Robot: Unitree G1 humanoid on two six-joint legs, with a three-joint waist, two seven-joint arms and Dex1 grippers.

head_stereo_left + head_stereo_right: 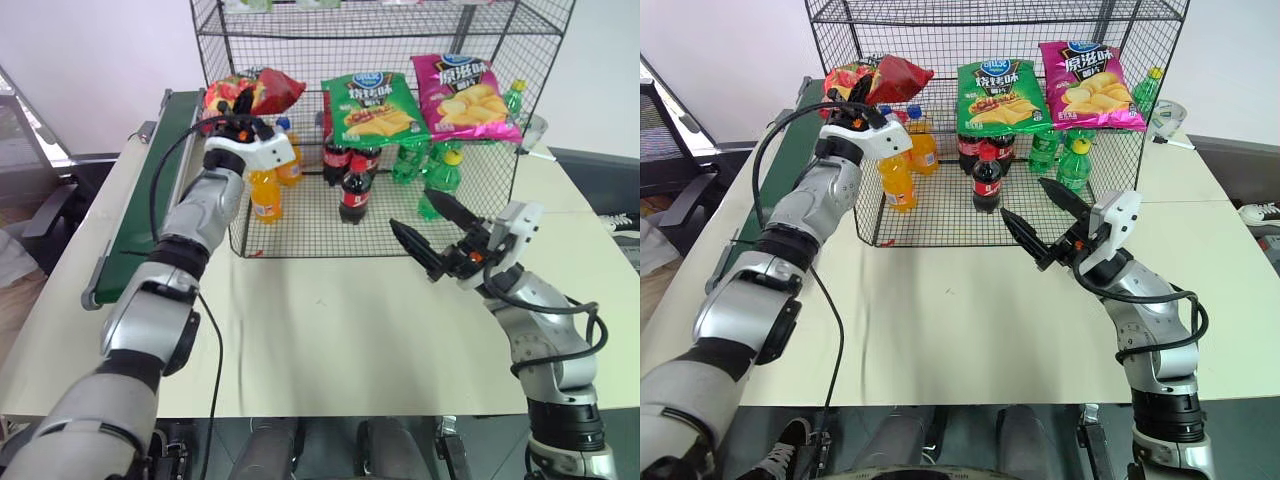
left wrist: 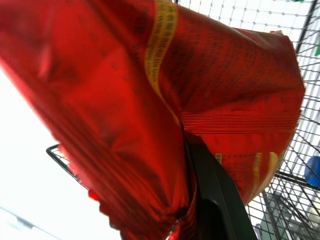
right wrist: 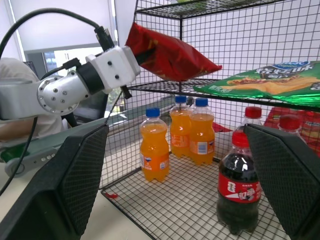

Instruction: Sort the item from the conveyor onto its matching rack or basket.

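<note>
The red crisp bag [image 1: 268, 90] is pinched in my left gripper [image 1: 240, 104], which is shut on the bag's near end. The bag sticks out over the left end of the black wire rack's [image 1: 300, 232] middle shelf, as the right wrist view also shows for the bag [image 3: 170, 54]. Whether it rests on the shelf I cannot tell. In the left wrist view the bag [image 2: 125, 100] is crumpled against one black finger [image 2: 215, 195]. The dark green conveyor [image 1: 150, 190] runs along the table's left side. My right gripper [image 1: 411, 209] is open in front of the rack, above the table, holding nothing.
A green crisp bag [image 1: 372, 105] and a pink crisp bag [image 1: 468, 95] lie on the same shelf to the right. Orange bottles [image 1: 265, 195], cola bottles [image 1: 354, 190] and green bottles [image 1: 440, 180] stand on the rack's bottom grid. A cable hangs from my left arm.
</note>
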